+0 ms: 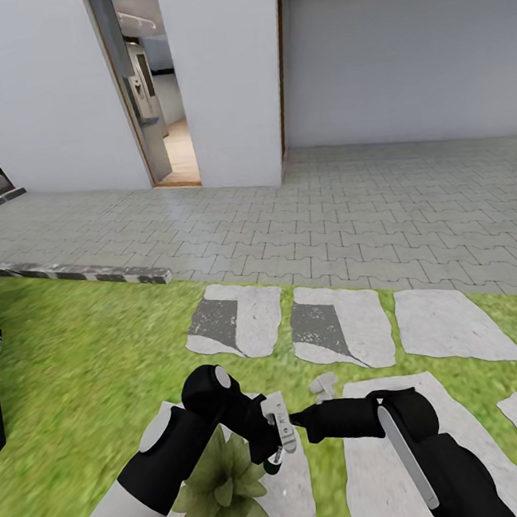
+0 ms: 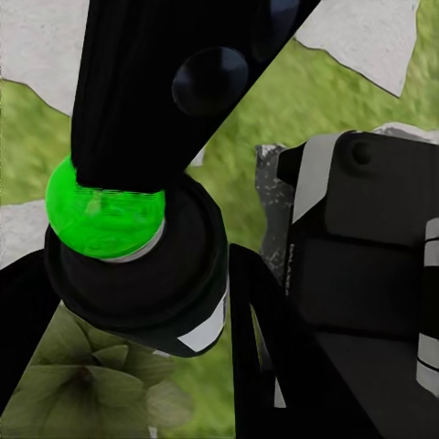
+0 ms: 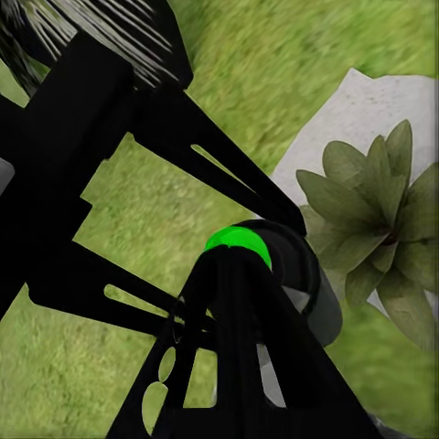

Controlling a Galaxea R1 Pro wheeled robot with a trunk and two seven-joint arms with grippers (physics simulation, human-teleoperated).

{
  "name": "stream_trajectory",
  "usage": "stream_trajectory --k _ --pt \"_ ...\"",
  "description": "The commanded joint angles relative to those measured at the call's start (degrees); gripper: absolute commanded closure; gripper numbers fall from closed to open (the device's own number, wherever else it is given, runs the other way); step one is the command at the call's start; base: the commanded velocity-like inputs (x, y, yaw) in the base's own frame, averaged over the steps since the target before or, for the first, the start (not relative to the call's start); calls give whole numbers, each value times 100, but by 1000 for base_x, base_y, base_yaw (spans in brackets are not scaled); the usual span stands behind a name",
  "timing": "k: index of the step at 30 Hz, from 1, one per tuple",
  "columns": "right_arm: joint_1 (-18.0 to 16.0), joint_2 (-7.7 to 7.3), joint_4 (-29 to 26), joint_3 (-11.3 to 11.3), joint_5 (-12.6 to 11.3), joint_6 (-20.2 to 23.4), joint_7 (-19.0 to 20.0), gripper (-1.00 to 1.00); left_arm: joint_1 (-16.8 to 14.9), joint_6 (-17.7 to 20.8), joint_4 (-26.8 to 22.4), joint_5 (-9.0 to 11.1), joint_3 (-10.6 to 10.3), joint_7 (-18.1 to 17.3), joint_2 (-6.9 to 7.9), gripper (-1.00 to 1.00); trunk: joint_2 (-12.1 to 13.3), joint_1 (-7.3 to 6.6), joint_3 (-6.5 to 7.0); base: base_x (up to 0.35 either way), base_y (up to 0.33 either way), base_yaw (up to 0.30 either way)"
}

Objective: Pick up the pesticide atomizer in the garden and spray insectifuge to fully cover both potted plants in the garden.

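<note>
Your left gripper [image 1: 273, 441] grips the atomizer [image 1: 271, 459] over the plant [image 1: 223, 487] at the stone's near edge, ready to spray; right jaws closed.

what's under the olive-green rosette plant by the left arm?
Olive-green rosette plant sits on a pale grey stepping stone, green lawn around it. Its leaves and the left arm cover any pot.

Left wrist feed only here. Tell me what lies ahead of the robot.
Observer: The head view shows three stepping stones in a row on the lawn, then a grey brick patio.
Operator: Give me what's past the patio.
Observer: A white wall with an open doorway.
Operator: Now place the plant.
Observer: The potted plant sits on a pale stone, just under the left arm.
</note>
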Motion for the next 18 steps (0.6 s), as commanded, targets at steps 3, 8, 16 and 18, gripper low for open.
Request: stream_trajectory --k 3,8,16,18 --pt "-3 0 -1 -1 20 29 -32 100 -8 45 0 -50 12 -22 -2 100 -4 0 -5 0 0 0" --pt "-5 1 -1 -1 20 29 -32 100 -12 43 251 -52 39 -16 -2 100 -4 0 -5 0 0 0" --pt "-7 -3 -1 -1 15 29 -32 100 -5 35 478 -51 81 -15 32 100 -4 0 -5 0 0 0" --pt "-6 -2 -1 -3 14 29 -32 100 -5 28 540 -53 153 -16 44 100 -4 0 -5 0 0 0"
